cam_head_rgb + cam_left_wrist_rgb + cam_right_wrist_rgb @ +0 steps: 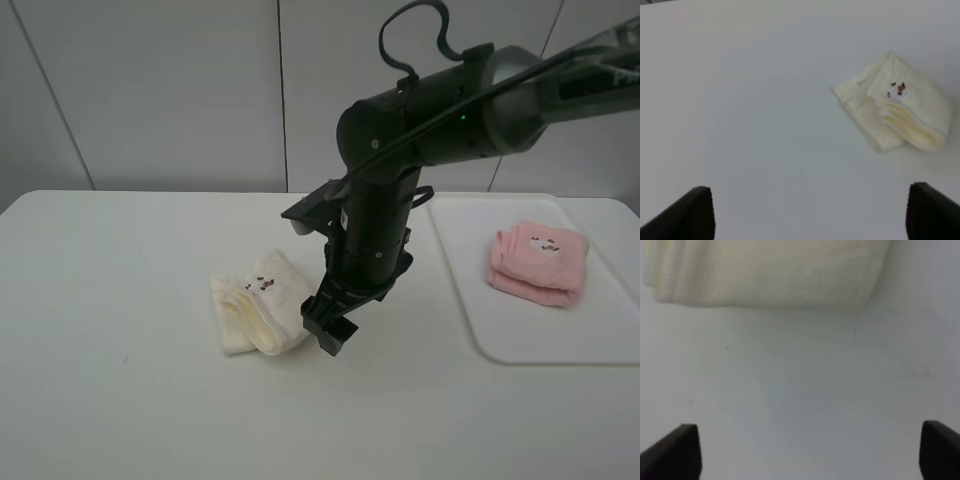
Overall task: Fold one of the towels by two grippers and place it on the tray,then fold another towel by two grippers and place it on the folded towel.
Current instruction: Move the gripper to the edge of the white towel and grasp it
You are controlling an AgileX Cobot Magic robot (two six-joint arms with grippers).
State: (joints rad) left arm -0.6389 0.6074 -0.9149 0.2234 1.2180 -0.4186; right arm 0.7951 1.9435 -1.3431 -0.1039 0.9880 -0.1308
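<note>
The right gripper (330,335), a black claw on a thick dark grey arm with a looped cable, hangs low over the white table (120,400) in the high view, reaching across the middle from the upper right, its tip just right of the cream-white terry towel (262,302). From here its jaws are too bunched together to judge. Two towels show: the cream-white one, folded into a thick bundle with stacked layers at its near edge and a small dark embroidered mark on top, and the pink terry towel (538,262), also a folded bundle with a small dark face-like mark. There is one large flat white plastic tray (500,330) with rounded corners and a low rim, at the right of the table; the pink towel lies on its far part, well apart from the gripper. The left arm is out of this view.

In the left wrist view, the left gripper (810,212) shows as two black fingertips (690,215) standing wide apart with only bare table between them, holding nothing. One towel is seen, the cream-white bundle (900,105), lying flat on the table well apart from the fingertips, its mark facing up and its layered fold visible.

In the right wrist view, the right gripper (807,450) has its two black fingertips (675,452) spread wide over bare table, empty. The cream-white towel (765,272) lies near, ahead of them, not touching.
</note>
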